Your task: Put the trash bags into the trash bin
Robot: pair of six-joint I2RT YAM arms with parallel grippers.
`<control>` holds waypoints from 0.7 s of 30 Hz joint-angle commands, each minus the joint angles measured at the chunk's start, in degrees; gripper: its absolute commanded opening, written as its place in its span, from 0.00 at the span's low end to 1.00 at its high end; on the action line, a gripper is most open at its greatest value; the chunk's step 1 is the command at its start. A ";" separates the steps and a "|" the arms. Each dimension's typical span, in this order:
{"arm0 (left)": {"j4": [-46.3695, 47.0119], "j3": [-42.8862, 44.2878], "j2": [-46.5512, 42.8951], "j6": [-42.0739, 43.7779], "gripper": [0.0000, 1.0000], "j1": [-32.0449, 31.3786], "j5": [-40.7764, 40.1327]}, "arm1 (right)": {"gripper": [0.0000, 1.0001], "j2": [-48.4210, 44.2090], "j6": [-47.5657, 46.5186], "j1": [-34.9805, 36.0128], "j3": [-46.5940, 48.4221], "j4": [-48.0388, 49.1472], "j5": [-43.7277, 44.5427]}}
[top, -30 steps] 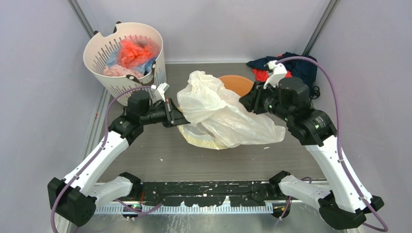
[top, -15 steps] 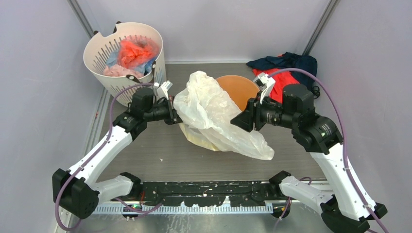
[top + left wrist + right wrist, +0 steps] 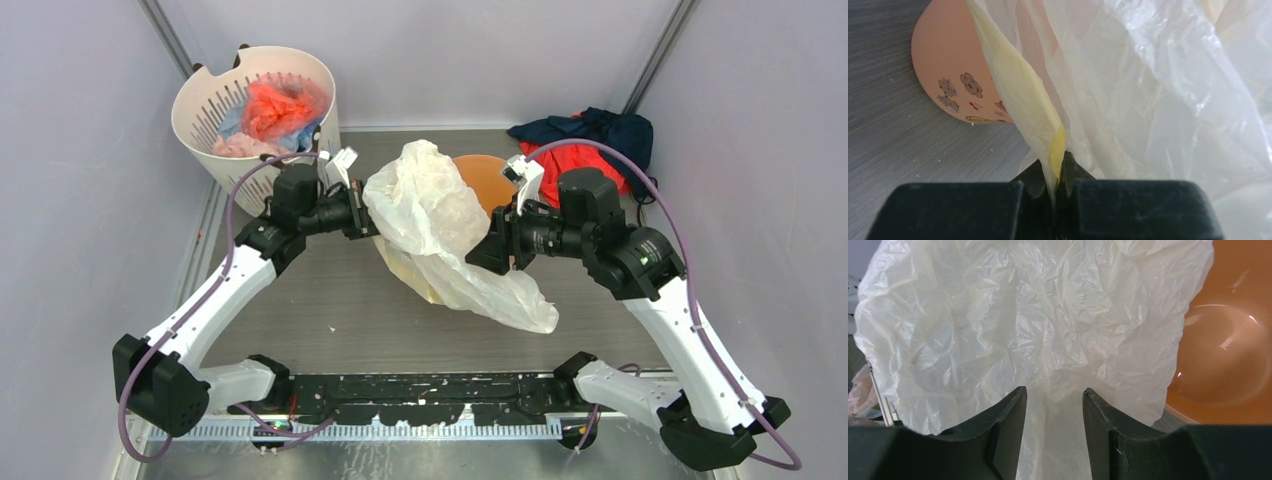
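The trash bag (image 3: pixel 440 235) is a wrinkly, translucent pale-yellow film, lifted in the middle of the table with its tail trailing toward the near right. It drapes over the left part of the orange trash bin (image 3: pixel 492 180). My left gripper (image 3: pixel 368 218) is shut on a folded edge of the trash bag (image 3: pixel 1055 160), and the bin's printed side (image 3: pixel 948 65) lies just beyond it. My right gripper (image 3: pixel 1054 395) stands open against the bag's right side, with the trash bag (image 3: pixel 1023 315) filling the gap between its fingers and the bin's inside (image 3: pixel 1228 355) at right.
A white slotted basket (image 3: pixel 255 110) holding red, pink and blue plastic bundles stands at the back left, close to my left arm. A red and navy cloth heap (image 3: pixel 590 140) lies at the back right, behind my right arm. Grey walls enclose the table.
My right gripper has swung left from the bin to the bag and opened wider. My left gripper has drawn the pinched bag edge toward the back of the table.
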 commanded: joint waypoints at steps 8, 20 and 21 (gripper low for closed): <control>5.39 3.61 1.38 -0.11 0.03 0.32 1.56 | 0.18 3.19 -2.15 7.68 2.85 -0.80 9.27; 0.73 4.11 -1.15 2.49 0.03 0.61 0.52 | 0.01 -5.07 2.26 8.05 6.83 8.86 23.24; 0.47 4.19 -1.37 2.59 0.03 0.75 0.54 | 0.01 -6.22 2.45 8.03 7.22 9.87 24.93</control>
